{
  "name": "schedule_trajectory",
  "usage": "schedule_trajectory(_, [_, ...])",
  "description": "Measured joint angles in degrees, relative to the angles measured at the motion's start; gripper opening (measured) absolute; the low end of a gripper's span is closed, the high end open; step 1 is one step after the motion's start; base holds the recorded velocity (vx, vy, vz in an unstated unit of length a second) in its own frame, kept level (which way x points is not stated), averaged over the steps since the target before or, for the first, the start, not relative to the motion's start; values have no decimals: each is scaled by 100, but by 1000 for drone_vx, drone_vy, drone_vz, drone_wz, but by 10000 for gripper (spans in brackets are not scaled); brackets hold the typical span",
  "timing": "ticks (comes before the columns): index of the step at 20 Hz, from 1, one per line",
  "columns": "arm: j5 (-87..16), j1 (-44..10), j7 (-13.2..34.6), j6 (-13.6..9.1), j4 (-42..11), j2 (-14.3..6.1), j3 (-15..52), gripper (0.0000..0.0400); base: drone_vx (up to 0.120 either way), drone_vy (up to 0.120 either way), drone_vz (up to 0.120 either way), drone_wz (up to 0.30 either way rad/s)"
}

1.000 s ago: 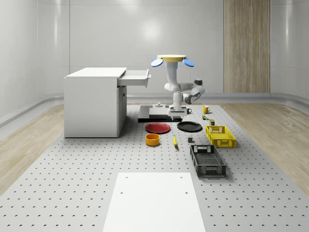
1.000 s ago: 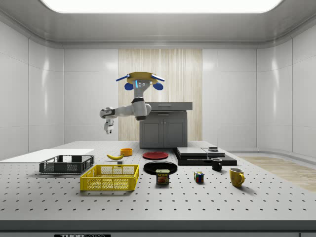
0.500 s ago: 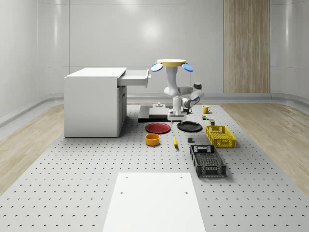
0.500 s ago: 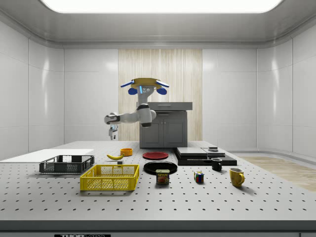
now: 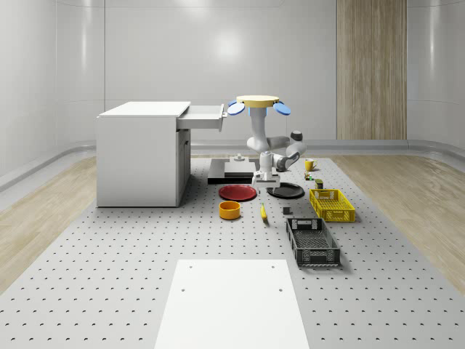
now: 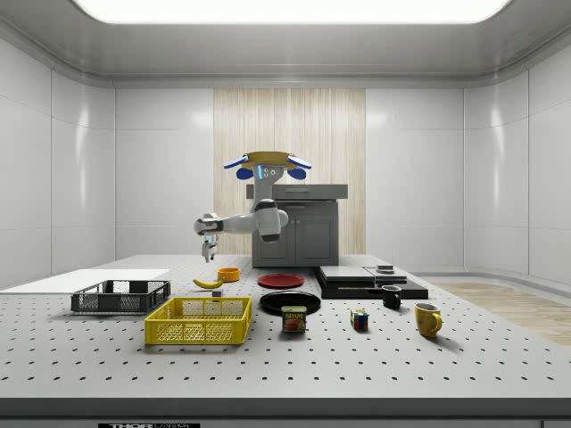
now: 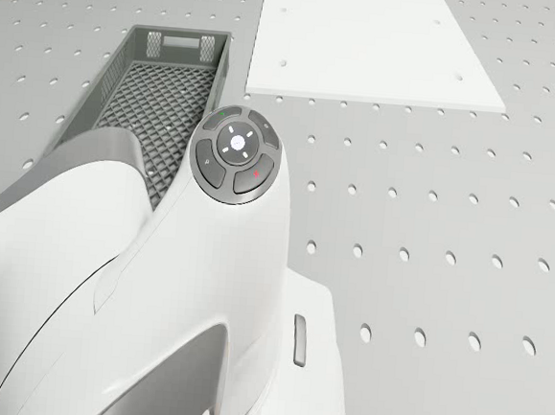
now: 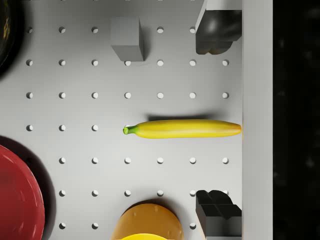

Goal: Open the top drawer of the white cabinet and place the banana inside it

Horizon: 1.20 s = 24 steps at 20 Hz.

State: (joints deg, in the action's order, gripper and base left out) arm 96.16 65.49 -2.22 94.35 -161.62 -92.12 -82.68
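Lying flat on the perforated table (image 5: 109, 276), the banana (image 8: 182, 129) is seen in the wrist view directly between the two dark fingertips (image 8: 216, 212), which are spread wide on either side of it and touch nothing. In the whole-scene view the banana (image 5: 263, 212) is placed just beside the orange bowl (image 5: 229, 210) and in front of the red plate (image 5: 238, 192); a small grey block (image 8: 127, 38) is seen near it in the wrist view.

Compared with a second ago, the drone (image 5: 256, 102) has been lowered and brought nearer the banana, and it now hovers over the plates. The arm, still stretched out level, has come down with the drone, so that the gripper (image 6: 209, 253) now hangs above the banana (image 6: 209, 283), well clear of it in the side view.

The top drawer (image 5: 203, 116) of the white cabinet (image 5: 138, 156) is seen already pulled out, so the opening step is judged complete and the pick-up is judged to be the step in hand. A further descent is needed before the banana can be closed upon. Alignment across the fruit's short axis appears good, so slipping is judged the main risk.
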Motion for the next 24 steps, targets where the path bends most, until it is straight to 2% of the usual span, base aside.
schedule_trajectory(4, [0, 0, 0, 0, 0, 0, 0, 400, 0, 0, -100, 0])
schedule_trajectory(24, [1331, 299, -78, 468, 343, 85, 1414, 400, 0, 0, 0, 0])
